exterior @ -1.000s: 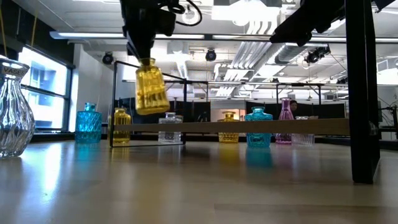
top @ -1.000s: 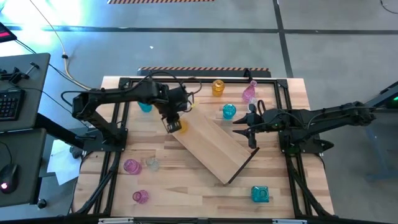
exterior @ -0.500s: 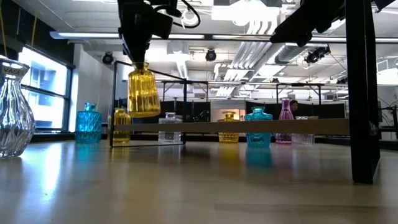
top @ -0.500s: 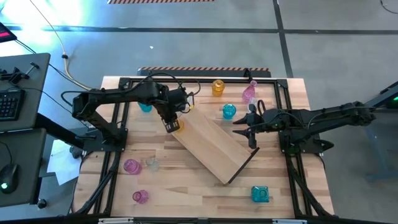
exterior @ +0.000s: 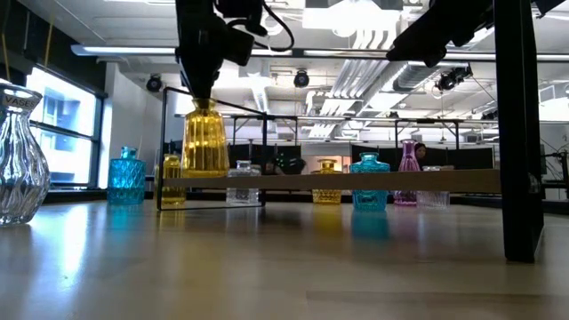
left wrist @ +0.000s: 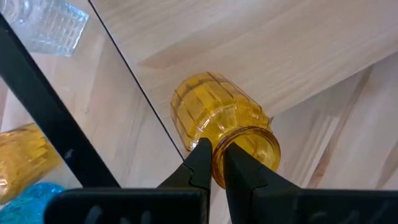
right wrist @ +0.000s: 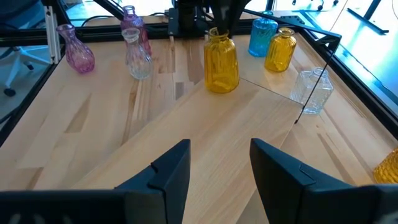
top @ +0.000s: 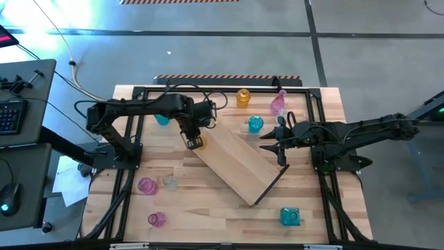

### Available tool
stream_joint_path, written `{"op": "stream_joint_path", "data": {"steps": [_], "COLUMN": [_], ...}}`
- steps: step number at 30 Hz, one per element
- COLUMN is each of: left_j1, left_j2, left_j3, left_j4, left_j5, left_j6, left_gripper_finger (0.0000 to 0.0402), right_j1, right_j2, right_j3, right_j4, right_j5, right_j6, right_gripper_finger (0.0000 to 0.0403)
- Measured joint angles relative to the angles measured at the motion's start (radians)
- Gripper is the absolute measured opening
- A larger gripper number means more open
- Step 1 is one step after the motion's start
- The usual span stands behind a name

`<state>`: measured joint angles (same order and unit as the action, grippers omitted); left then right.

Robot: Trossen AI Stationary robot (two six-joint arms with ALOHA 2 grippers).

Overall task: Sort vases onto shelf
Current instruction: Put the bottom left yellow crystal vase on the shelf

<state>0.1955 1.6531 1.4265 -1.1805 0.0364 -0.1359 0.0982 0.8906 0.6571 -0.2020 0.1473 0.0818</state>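
**Amber vase held upright at the shelf's end**

The amber vase (top: 197, 141) stood upright at the far-left end of the shelf (top: 239, 163), its base on or just above the board; which, the views did not settle. The left tool (left wrist: 214, 163) was clamped on the vase's rim, fingers (left wrist: 198, 163) pinched together over the glass lip. The shelf lay diagonally across the middle of the desk (top: 208, 208), with a black frame loop (exterior: 213, 156) at that end.

The right tool (right wrist: 217, 165) waited just right of the shelf, its fingers apart and holding nothing.

Other vases stood around on the desk: a teal one (top: 161, 119) left of the held vase, an amber one (top: 243, 97), a pink one (top: 277, 104) and a teal one (top: 255, 124) on the far side, two pink ones (top: 146, 185) (top: 157, 219) and a clear one (top: 168, 183) near left, a teal one (top: 290, 217) near right.
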Motion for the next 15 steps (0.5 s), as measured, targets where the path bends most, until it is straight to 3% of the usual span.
{"op": "stream_joint_path", "data": {"steps": [6,15], "left_j1": [0.0,-0.001], "left_j2": [-0.009,-0.013], "left_j3": [-0.003,-0.008], "left_j4": [0.002,0.004], "left_j5": [-0.002,-0.006], "left_j6": [0.007,0.008], "left_gripper_finger": [0.0014,0.0068], "right_j1": [0.0,0.0], "right_j2": [0.0,0.0], "right_j3": [0.0,0.0], "right_j4": [-0.001,-0.001], "right_j5": [-0.001,-0.001], "right_j6": [-0.002,-0.003], "right_gripper_finger": [0.0156,0.0156]}}
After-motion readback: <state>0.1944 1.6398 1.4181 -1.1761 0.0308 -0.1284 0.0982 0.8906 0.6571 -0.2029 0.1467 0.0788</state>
